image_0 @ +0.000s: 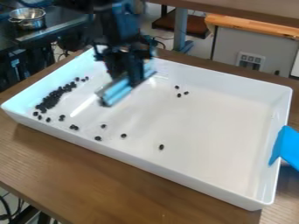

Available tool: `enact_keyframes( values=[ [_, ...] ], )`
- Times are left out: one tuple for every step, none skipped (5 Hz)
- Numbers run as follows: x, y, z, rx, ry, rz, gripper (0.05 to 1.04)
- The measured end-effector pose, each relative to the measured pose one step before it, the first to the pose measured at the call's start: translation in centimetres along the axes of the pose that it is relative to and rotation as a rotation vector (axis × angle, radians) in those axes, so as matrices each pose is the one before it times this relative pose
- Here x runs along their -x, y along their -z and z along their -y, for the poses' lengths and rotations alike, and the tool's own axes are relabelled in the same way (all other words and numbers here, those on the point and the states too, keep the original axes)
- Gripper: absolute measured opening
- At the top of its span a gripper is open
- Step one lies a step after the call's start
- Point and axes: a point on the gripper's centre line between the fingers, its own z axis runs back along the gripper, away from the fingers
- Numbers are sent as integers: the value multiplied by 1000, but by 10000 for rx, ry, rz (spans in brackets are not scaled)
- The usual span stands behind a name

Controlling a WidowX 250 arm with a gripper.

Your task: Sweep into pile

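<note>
The black gripper [133, 73] hangs over the left half of the white tray [192, 162], shut on a silver metal bar [118, 90] that is tilted, its lower end toward the camera. Left of the bar, a dense band of small black pieces [52, 97] lies along the tray's left side. Several loose pieces lie below and right of the band, among them a piece [123, 135] near the front wall and a lone piece [161, 147] farther right. A small group of pieces [179, 95] sits behind and right of the bar.
The tray's raised walls surround the pieces, and it stands on a brown wooden table [88, 179]. A bright blue object [287, 148] is at the tray's right wall. A metal pot [27, 18] stands on a dark surface at the upper left.
</note>
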Motion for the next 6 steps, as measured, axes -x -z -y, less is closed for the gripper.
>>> enact_keyframes(
  values=[
    [1018, 2476, 4004, 3, -92, -81, 370],
    [47, 1429, 2619, 159, -598, 237, 370],
    [-436, 1216, 1404, -20, -194, 342, 370],
    [-49, 1760, -828, -281, -277, 213, 370],
    [250, 855, -771, -235, 113, 304, 370],
    [224, -19, -1287, -76, -61, 38, 370]
  ],
)
